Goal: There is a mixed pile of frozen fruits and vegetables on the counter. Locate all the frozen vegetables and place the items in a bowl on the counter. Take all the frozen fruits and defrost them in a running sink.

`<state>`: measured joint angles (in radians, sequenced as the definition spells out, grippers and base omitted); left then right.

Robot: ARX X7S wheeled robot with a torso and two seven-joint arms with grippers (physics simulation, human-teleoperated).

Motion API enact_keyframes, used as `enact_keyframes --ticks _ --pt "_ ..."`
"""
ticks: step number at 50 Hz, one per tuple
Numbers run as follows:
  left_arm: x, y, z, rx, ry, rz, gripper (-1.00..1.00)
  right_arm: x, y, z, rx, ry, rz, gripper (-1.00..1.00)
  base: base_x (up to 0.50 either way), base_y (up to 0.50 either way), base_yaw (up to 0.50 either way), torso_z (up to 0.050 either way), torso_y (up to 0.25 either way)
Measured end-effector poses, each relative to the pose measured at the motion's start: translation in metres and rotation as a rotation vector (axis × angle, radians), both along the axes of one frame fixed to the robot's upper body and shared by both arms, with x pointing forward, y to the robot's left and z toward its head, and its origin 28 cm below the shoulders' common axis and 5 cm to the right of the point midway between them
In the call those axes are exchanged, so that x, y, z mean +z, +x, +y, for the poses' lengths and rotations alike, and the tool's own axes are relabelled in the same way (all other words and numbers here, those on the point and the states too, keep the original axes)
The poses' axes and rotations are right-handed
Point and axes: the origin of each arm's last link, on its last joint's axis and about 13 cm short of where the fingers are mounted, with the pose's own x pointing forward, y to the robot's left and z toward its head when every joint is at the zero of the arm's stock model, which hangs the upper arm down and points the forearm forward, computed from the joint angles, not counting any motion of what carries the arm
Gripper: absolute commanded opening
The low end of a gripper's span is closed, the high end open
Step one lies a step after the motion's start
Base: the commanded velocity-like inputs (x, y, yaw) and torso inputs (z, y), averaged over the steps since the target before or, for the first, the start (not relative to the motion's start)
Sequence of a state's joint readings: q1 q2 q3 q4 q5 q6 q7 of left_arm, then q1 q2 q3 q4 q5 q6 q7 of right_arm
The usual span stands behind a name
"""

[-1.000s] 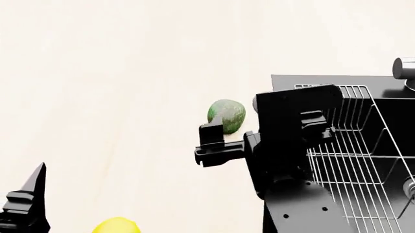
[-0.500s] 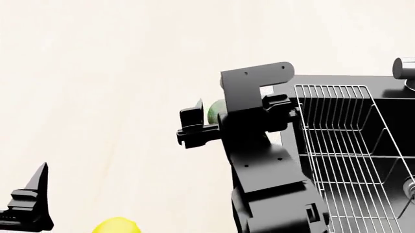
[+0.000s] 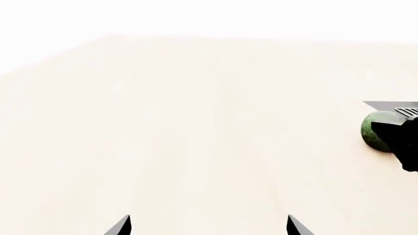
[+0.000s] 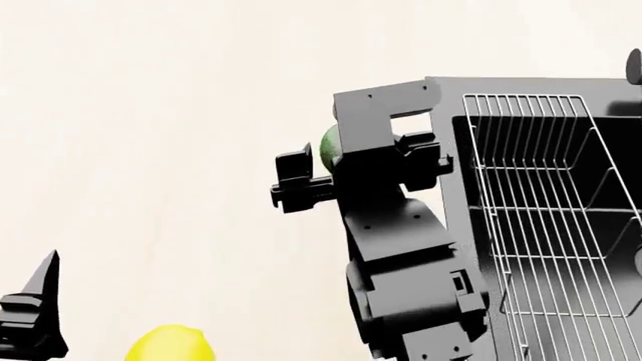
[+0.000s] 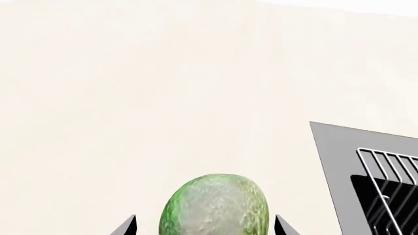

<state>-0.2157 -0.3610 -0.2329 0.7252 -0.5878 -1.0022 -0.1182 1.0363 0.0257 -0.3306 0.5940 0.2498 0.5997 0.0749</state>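
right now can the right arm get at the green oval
Probably yes: the green oval lies on bare counter between the open jaws of the right gripper, nothing between; the sink sits off to one side.

No legible text, labels or numbers anywhere.

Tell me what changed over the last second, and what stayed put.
The right gripper swung in from beside the mottled green oval until it sits over it, open fingertips flanking it, nothing gripped yet. The head view shifted, so the sink appears higher. The oval, the lemon and the open, empty left gripper kept their places on the counter.
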Motion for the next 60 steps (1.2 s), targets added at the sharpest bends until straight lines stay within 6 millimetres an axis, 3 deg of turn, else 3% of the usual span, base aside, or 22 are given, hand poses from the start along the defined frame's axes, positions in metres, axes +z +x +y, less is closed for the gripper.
enact_keyframes --ticks 6,32,33,47,60 --pt "0.004 0.002 -0.002 0.002 0.013 0.005 1.00 0.002 0.003 0.000 -0.010 -0.003 -0.002 1.00 0.00 0.00 0.00 0.038 -0.140" --pt "0.007 0.002 -0.003 0.002 0.007 -0.028 1.00 0.005 0.011 0.002 -0.037 -0.010 0.016 1.00 0.00 0.00 0.00 0.000 -0.035" --pt "0.007 0.002 -0.003 0.003 0.005 -0.028 1.00 0.005 0.011 0.002 -0.038 -0.008 0.017 -1.00 0.00 0.00 0.00 0.000 0.000" --pt "0.006 -0.002 0.000 -0.002 -0.009 -0.023 1.00 0.021 -0.002 -0.003 -0.055 0.066 -0.034 -1.00 0.00 0.00 0.00 0.000 0.000" --pt "0.010 -0.015 -0.005 -0.114 -0.039 0.003 1.00 0.050 -0.039 -0.023 -0.035 0.099 -0.128 -1.00 0.00 0.00 0.00 0.000 0.000"
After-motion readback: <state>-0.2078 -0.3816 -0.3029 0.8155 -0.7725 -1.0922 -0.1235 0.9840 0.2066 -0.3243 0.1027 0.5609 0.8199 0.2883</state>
